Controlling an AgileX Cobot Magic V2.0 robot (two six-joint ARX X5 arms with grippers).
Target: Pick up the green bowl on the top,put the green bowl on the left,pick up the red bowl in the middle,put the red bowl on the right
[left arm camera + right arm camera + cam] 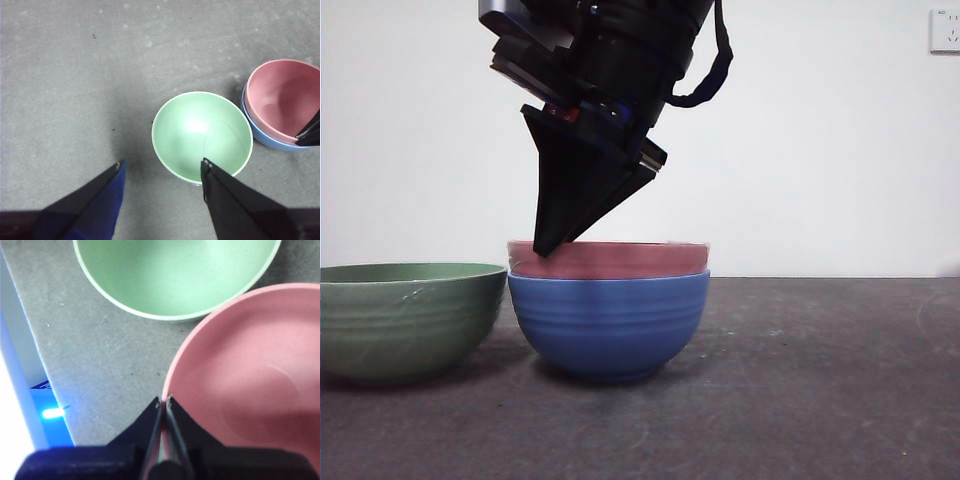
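The green bowl (pixel 410 315) stands alone on the table at the left; it also shows in the left wrist view (pixel 200 135) and the right wrist view (pixel 175 275). The red bowl (pixel 610 260) sits nested in a blue bowl (pixel 608 325) at the middle. My right gripper (pixel 548 248) comes down from above, and its jaws are shut on the red bowl's (pixel 250 385) left rim (pixel 164 400). My left gripper (pixel 162 161) hangs open and empty above the table, over the green bowl's near edge. It is out of the front view.
A dark grey table (pixel 820 400) runs out to the right of the stacked bowls. A white wall stands behind, with a socket (pixel 944 30) at the top right. The right gripper's tip (pixel 310 134) shows inside the red bowl (pixel 280 100) in the left wrist view.
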